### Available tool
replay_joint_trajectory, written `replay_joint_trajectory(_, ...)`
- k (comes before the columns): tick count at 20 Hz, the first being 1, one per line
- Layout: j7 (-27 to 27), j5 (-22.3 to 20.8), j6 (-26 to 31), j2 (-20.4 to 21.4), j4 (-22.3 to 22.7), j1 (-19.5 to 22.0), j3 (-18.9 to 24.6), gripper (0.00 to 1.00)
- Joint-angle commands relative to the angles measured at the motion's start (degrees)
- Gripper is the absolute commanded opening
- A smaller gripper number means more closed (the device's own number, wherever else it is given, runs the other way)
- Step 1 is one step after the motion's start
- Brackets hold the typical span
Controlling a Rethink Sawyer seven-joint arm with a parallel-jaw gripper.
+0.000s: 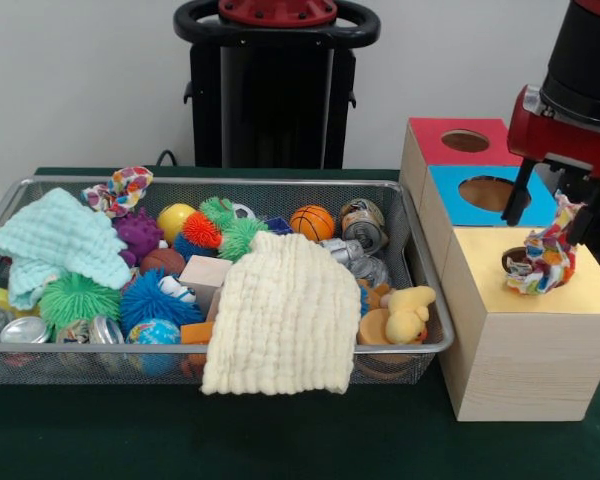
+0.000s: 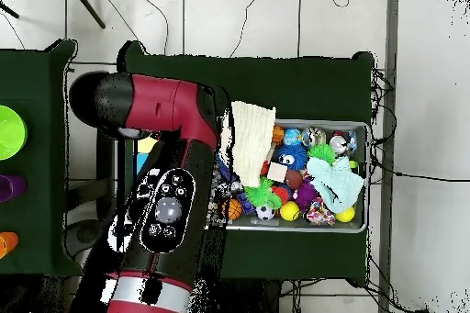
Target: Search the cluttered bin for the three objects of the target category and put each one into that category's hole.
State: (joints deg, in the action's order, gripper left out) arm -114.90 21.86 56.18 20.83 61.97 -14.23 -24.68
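Nearest me, the yellow-topped box's hole (image 1: 521, 263) has one ruffled piece (image 1: 541, 262) resting over it beneath my released claw (image 1: 552, 208); another (image 1: 120, 190) waits at the bin's (image 1: 280, 348) eleven o'clock, a third unseen.

A robotics lab: a pedestal-mounted red arm (image 2: 170, 190), green-clothed table (image 1: 180, 440), tiled floor with trailing cables (image 2: 404, 176).

- Your gripper (image 1: 555, 215) hangs over the yellow-topped box, and one ruffled printed piece (image 1: 540, 262) lies bunched right under it, covering the hole.
- A second ruffled piece (image 1: 121, 189) sits far off to the gripper's side, draped on the wire bin's (image 1: 230, 182) back rim.
- You can't spot a third piece.
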Motion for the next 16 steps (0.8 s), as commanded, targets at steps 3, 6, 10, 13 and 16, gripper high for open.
replay_joint_trajectory(3,-10.43,-1.3,-3.66,2.52,10.88,1.11,2.6,1.0)
replay_joint_trajectory(6,-9.43,-1.36,-5.92,3.32,13.24,1.44,3.14,1.0)
replay_joint_trajectory(10,-9.06,-1.38,-8.12,3.73,14.96,1.52,3.55,1.0)
replay_joint_trajectory(13,-9.49,-1.27,-8.66,3.26,14.89,1.43,3.73,1.0)
replay_joint_trajectory(16,-9.84,-1.36,-8.87,2.58,14.33,1.27,3.72,1.0)
